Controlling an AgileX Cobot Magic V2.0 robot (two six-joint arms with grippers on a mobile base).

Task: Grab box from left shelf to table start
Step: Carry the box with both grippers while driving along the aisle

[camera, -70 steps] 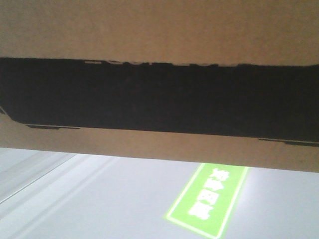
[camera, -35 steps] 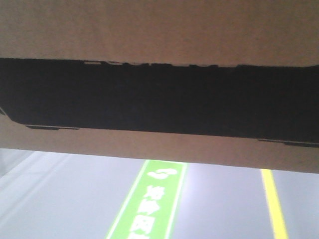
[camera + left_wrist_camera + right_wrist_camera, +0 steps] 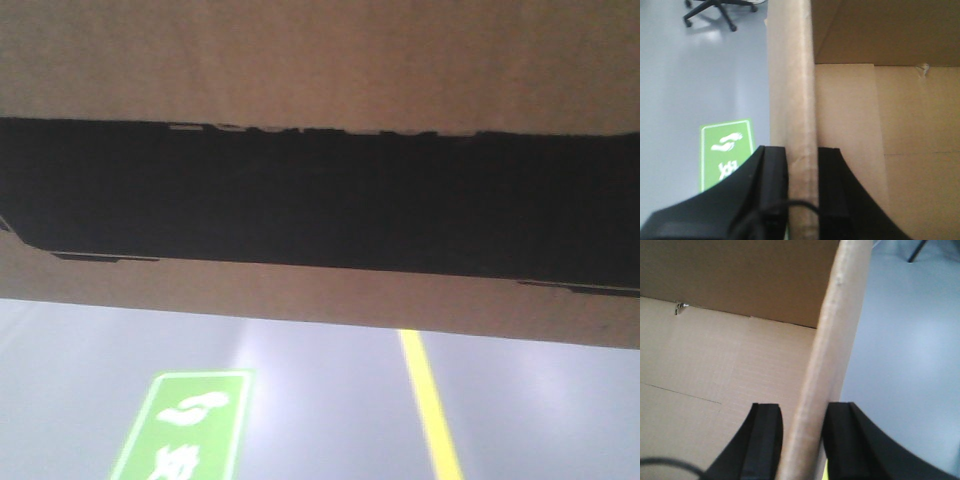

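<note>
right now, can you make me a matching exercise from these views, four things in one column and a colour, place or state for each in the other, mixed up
Column one:
1. box
2. left tool
3. floor sign
4. yellow line

Column two:
A. green, with white footprints
B. brown cardboard with a wide black panel
C. shut on a wall of the box
D. thin stripe to the right of the sign in the front view

Pairs: 1-B, 2-C, 3-A, 4-D
</note>
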